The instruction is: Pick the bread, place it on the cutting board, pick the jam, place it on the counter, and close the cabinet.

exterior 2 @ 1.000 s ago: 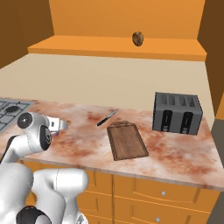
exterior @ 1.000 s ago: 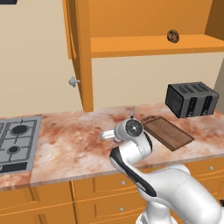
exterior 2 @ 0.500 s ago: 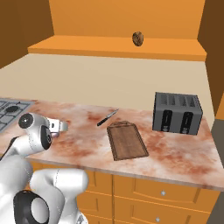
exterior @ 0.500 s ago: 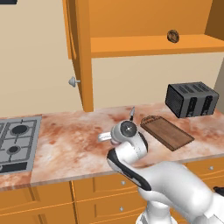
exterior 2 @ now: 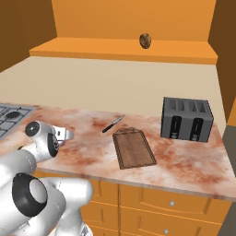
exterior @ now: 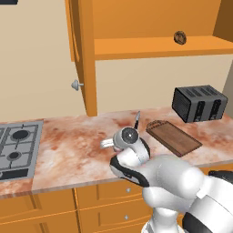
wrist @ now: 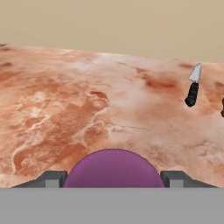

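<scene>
jam (wrist: 113, 168) between hand (wrist: 113, 178) fingertips

Blk toaster (exterior 2: 186, 119) at rt, small knife (exterior 2: 113, 124) mid, grey gas hob (exterior: 16, 148) far left.

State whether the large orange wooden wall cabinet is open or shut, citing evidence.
Open. The orange wooden wall cabinet has its door swung aside, edge-on, and the small round brown bread sits exposed on its shelf.
</scene>
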